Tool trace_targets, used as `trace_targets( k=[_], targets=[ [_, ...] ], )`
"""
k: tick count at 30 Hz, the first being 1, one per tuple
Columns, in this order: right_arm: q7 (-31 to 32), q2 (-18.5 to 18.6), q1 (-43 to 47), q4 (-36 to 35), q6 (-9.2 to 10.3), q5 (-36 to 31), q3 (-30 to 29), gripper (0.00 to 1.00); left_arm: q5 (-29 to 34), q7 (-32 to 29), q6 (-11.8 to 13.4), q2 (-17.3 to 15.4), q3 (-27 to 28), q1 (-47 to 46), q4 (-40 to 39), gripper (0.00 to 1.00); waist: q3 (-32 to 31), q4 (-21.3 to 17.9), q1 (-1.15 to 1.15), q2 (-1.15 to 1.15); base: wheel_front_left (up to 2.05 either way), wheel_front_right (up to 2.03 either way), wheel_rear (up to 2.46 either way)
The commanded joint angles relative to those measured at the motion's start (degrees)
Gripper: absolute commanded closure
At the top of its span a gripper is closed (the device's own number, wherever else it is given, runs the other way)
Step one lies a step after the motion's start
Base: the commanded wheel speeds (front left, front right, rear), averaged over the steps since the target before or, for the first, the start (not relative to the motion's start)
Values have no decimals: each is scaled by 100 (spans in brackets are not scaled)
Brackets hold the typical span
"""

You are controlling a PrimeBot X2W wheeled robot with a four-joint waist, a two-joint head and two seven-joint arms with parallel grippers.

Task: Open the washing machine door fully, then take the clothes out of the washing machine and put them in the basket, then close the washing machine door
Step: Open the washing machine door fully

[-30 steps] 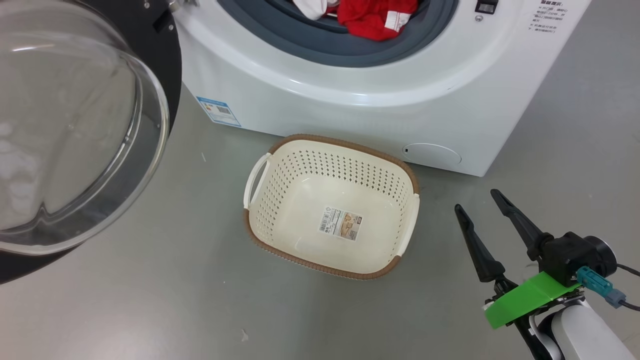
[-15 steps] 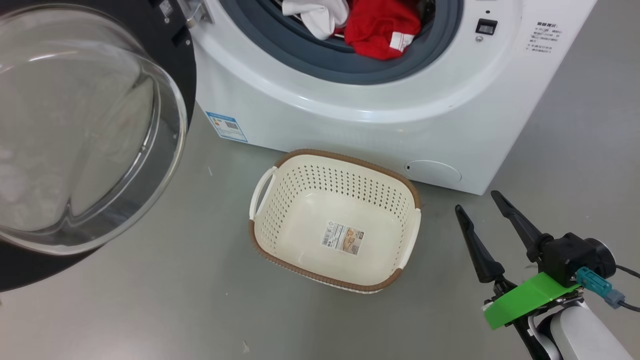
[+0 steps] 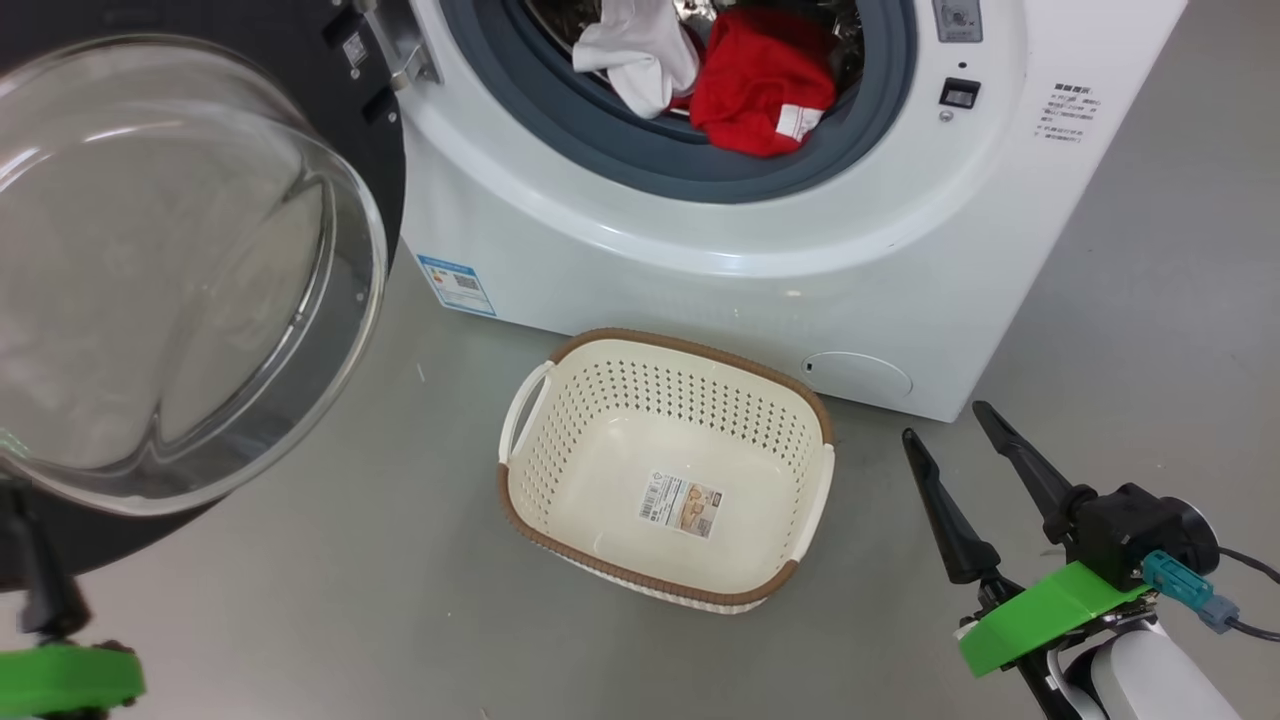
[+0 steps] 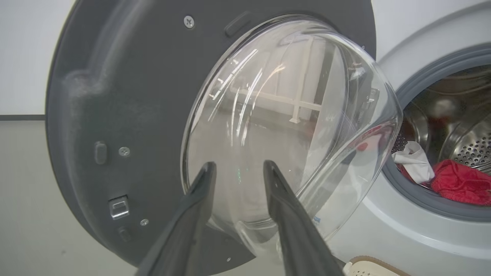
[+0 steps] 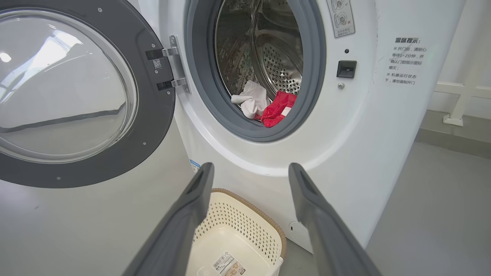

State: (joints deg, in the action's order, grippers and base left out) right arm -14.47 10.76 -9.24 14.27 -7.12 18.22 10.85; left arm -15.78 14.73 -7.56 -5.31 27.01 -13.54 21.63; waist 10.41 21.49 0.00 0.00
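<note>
The washing machine [image 3: 700, 270] stands at the top of the head view, and its door [image 3: 180, 270] is swung wide open to the left, the glass bowl facing me. Clothes lie at the drum's mouth: a red garment [image 3: 765, 80] and a white one [image 3: 640, 55], seen too in the right wrist view [image 5: 278, 109]. The basket [image 3: 690, 350] sits on the floor before the machine with only a label inside. My right gripper [image 3: 945, 422] hovers open, right of the basket. In the left wrist view my left gripper [image 4: 238, 170] points at the door glass [image 4: 284, 115], fingers apart and holding nothing.
A grey floor surrounds the machine. The open door [image 5: 65, 96] takes up the left side, hinged at the machine's front. One dark finger [image 3: 40, 585] of my left gripper and its green mount show at the head view's lower left. A white rail frame [image 5: 460, 92] stands behind right.
The head camera has tilted up, so more of the drum and clothes shows. My left gripper's finger and green mount have come into the lower left corner. The right gripper has kept its place.
</note>
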Motion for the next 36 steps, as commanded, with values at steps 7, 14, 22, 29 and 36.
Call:
trace_targets(
  k=[7,14,22,29,36],
  targets=[
    [-52,-61,119,-174,-36,71,-8,0,39,27,8,70,-233,520,-691,0,-112,-174,0,0,0,0,0],
    [-52,-100,106,-190,-36,60,-77,0,119,27,8,142,-700,815,-1062,0,-123,-446,0,0,0,0,0],
    [-52,-173,115,-235,-36,48,-205,0,96,27,8,188,-1194,1011,-1390,0,-137,-958,0,0,0,0,0],
    [-52,-220,181,-255,-36,45,-339,0,-2,27,8,147,-1609,1106,-1490,0,-171,-1383,0,0,0,0,0],
    [-52,-268,259,-297,-36,35,-503,0,-126,27,8,84,-1954,1198,-1531,0,-165,-1734,0,0,0,0,0]
  ],
)
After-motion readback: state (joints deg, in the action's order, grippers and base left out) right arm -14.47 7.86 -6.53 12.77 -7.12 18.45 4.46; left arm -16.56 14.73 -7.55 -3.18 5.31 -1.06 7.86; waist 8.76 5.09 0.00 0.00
